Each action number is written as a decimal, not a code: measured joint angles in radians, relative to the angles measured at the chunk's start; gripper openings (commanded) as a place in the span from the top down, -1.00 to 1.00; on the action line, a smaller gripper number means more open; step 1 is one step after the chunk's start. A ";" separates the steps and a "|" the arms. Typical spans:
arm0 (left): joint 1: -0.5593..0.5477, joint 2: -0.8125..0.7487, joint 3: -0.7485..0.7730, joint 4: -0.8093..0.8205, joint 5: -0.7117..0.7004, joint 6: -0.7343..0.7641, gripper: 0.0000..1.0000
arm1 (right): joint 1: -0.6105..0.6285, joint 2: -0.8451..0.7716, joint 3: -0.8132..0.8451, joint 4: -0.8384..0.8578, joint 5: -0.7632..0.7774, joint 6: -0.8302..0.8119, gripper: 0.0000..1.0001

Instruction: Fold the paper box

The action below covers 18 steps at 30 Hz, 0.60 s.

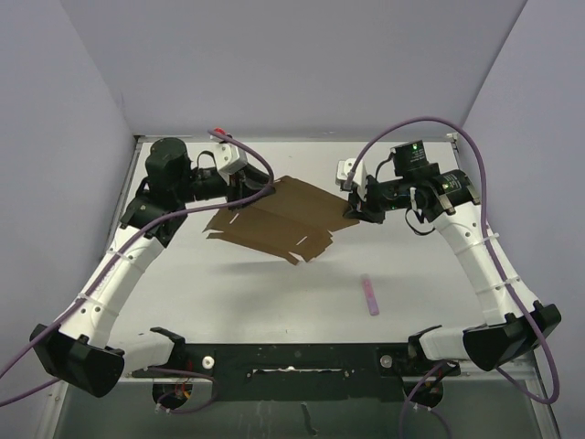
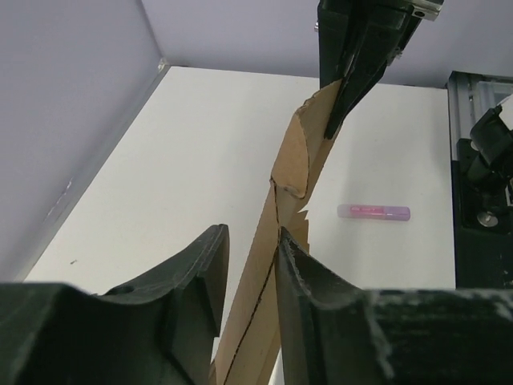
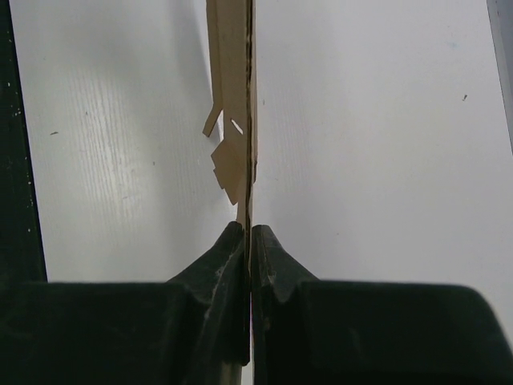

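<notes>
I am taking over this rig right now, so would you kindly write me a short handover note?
Left gripper: jaws astride one end of the paper box, touching on one side, a gap on the other; grip uncertain.
Right gripper: shut on the opposite end.
Box: an open sheet, raised above the table between the arms. The pink stick lies apart on the table.
Done: sheet lifted.
Left: all folding; no walls stand yet.

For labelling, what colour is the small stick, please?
Pink stick; left wrist view shows it best.
</notes>
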 measured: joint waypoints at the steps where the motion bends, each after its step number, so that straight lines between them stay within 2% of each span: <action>1: 0.000 0.000 -0.005 0.006 0.000 -0.002 0.33 | 0.001 0.000 0.000 -0.002 -0.003 -0.003 1.00; 3: 0.000 0.000 -0.022 0.023 0.001 -0.011 0.40 | 0.001 0.000 0.000 -0.005 -0.011 -0.007 1.00; 6: 0.000 0.005 -0.043 0.039 0.001 -0.023 0.97 | 0.000 0.000 0.000 -0.007 -0.022 -0.013 1.00; 9: 0.000 0.014 -0.048 0.045 0.016 -0.028 1.00 | -0.001 0.000 0.002 -0.020 -0.024 -0.013 0.99; 13: 0.001 0.015 -0.061 0.065 0.039 -0.041 1.00 | -0.021 0.002 0.002 -0.024 -0.040 -0.013 0.66; 18: 0.032 0.013 -0.109 0.140 0.074 -0.114 1.00 | -0.097 0.008 0.002 -0.021 -0.169 -0.012 0.36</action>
